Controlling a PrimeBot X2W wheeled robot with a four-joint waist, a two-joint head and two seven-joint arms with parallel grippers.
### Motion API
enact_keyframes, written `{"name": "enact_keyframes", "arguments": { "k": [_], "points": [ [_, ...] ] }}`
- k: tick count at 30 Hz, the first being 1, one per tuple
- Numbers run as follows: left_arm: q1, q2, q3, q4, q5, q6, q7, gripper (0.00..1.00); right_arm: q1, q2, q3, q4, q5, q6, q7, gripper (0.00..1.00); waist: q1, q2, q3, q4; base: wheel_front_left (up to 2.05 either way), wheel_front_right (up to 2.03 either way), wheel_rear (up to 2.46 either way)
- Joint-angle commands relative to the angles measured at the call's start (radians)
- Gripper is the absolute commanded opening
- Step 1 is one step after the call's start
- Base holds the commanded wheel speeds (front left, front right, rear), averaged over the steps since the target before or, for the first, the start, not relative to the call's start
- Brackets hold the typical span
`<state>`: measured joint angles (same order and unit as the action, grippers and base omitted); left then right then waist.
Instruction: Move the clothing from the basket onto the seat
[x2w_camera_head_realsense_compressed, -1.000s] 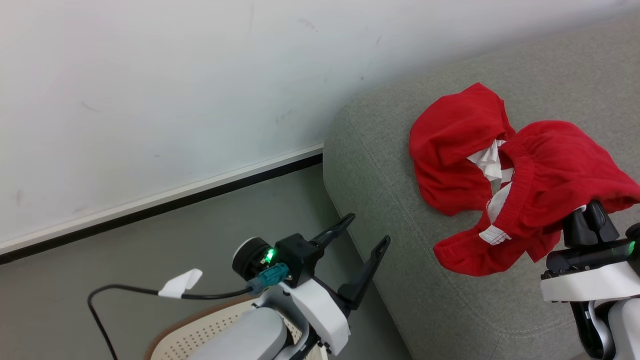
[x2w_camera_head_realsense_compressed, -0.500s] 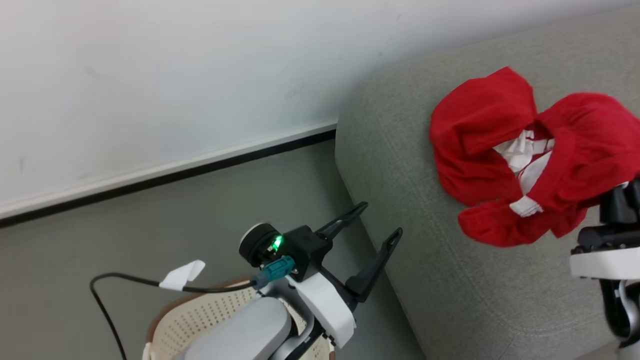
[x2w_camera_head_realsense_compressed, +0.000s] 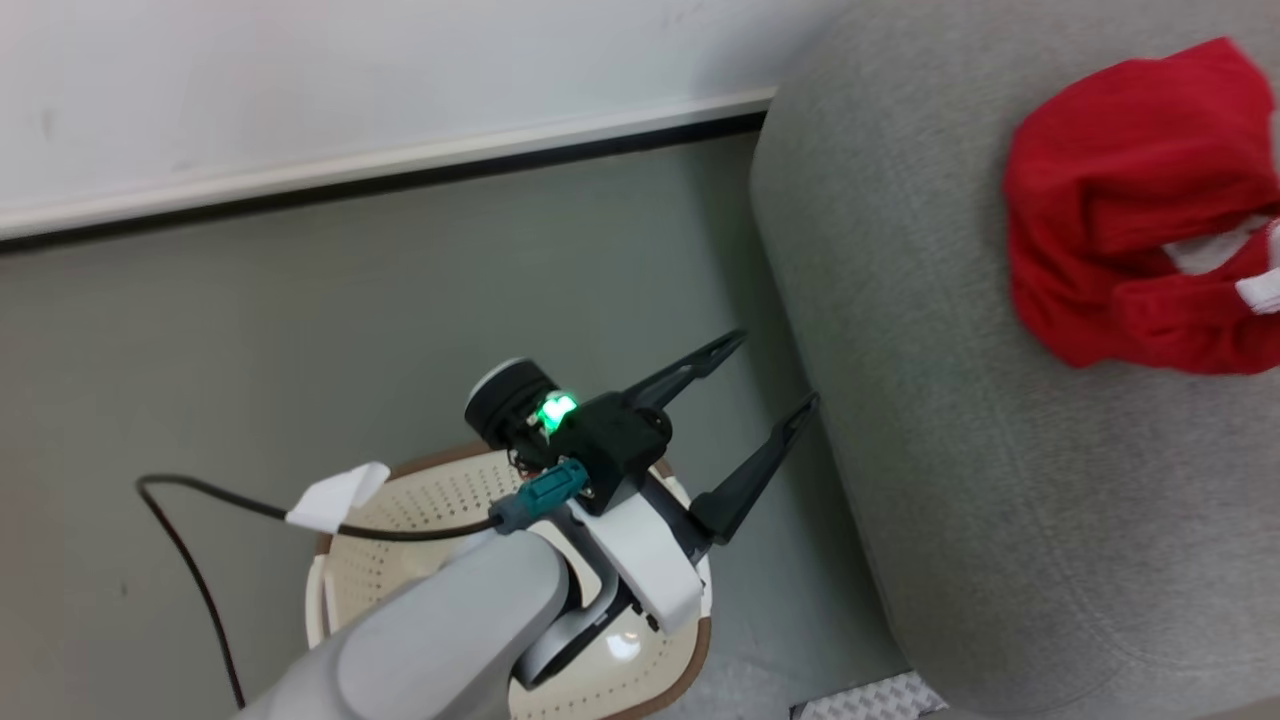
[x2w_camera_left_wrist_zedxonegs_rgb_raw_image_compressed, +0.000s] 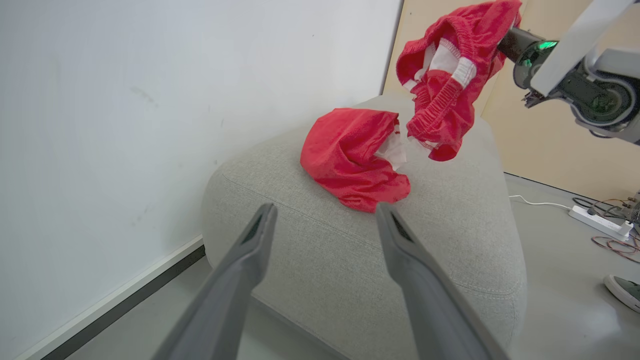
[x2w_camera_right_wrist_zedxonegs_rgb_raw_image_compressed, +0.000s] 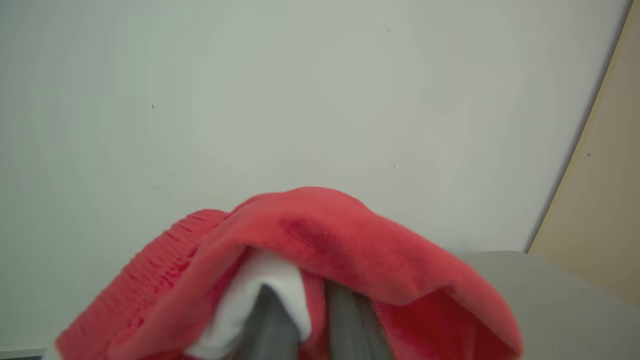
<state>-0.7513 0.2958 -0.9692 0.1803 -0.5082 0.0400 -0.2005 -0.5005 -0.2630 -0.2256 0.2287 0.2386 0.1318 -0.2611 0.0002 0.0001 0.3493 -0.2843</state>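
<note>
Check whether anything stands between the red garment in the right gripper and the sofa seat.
Nothing visible blocks it. The held garment hangs from the shut right gripper in open air above the seat. Another red garment already lies there beside its lower hem, with bare grey upholstery around.

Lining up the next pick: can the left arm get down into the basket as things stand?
Probably yes: the left gripper hangs open above the basket with nothing between them, though its fingers point toward the sofa and would need tilting down.
</note>
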Motion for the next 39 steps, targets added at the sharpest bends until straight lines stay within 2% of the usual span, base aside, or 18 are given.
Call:
{"name": "enact_keyframes", "arguments": {
  "k": [1, 7, 18, 27, 31, 32, 34, 35, 39],
  "points": [
    [-0.022, 0.008, 0.002, -0.014, 0.019, -0.006, 0.003, 1.0, -0.023, -0.026, -0.023, 0.03, -0.007, -0.002, -0.002, 0.0, -0.0002, -0.0001, 0.076, 0.055, 0.0, 0.0, 0.0],
    [-0.072, 0.019, 0.001, -0.049, 0.045, -0.014, 0.005, 1.0, -0.115, -0.078, -0.088, 0.125, 0.019, -0.002, -0.002, 0.0, -0.0002, -0.0001, 0.183, 0.102, 0.0, 0.0, 0.0],
    [-0.141, -0.011, 0.001, -0.054, 0.059, -0.027, -0.01, 1.0, -0.274, -0.193, -0.018, 0.323, 0.052, -0.002, 0.053, 0.0, -0.0002, -0.0001, 0.33, 0.167, 0.0, 0.0, 0.0],
    [-0.139, -0.03, 0.012, -0.011, 0.046, -0.034, -0.044, 1.0, -0.267, -0.274, 0.076, 0.457, 0.145, -0.002, 0.25, 0.0, -0.0002, -0.0001, 0.329, 0.2, 0.0, 0.0, 0.0],
    [-0.128, -0.032, 0.015, 0.005, 0.042, -0.034, -0.049, 1.0, -0.256, -0.289, 0.108, 0.478, 0.181, -0.002, 0.285, 0.0, -0.0002, -0.0001, 0.299, 0.193, 0.0, 0.0, 0.0],
    [-0.125, -0.033, 0.015, 0.008, 0.041, -0.034, -0.051, 1.0, -0.255, -0.292, 0.112, 0.479, 0.183, -0.002, 0.279, 0.21, -0.0002, -0.0001, 0.29, 0.19, 0.0, 0.0, 0.0],
    [-0.119, -0.032, 0.015, 0.017, 0.04, -0.035, -0.054, 1.0, -0.253, -0.294, 0.125, 0.485, 0.185, -0.002, 0.27, 0.79, -0.0002, -0.0001, 0.268, 0.183, 0.0, 0.0, 0.0],
    [-0.114, -0.032, 0.014, 0.022, 0.039, -0.035, -0.055, 1.0, -0.252, -0.294, 0.133, 0.489, 0.187, -0.002, 0.265, 1.0, -0.0002, -0.0001, 0.254, 0.179, 0.0, 0.0, 0.0],
    [-0.089, -0.035, 0.016, 0.041, 0.027, -0.03, -0.057, 1.0, -0.235, -0.286, 0.18, 0.511, 0.197, -0.002, 0.282, 1.0, -0.0002, -0.0001, 0.181, 0.16, 0.0, 0.0, 0.0]
  ]
}}
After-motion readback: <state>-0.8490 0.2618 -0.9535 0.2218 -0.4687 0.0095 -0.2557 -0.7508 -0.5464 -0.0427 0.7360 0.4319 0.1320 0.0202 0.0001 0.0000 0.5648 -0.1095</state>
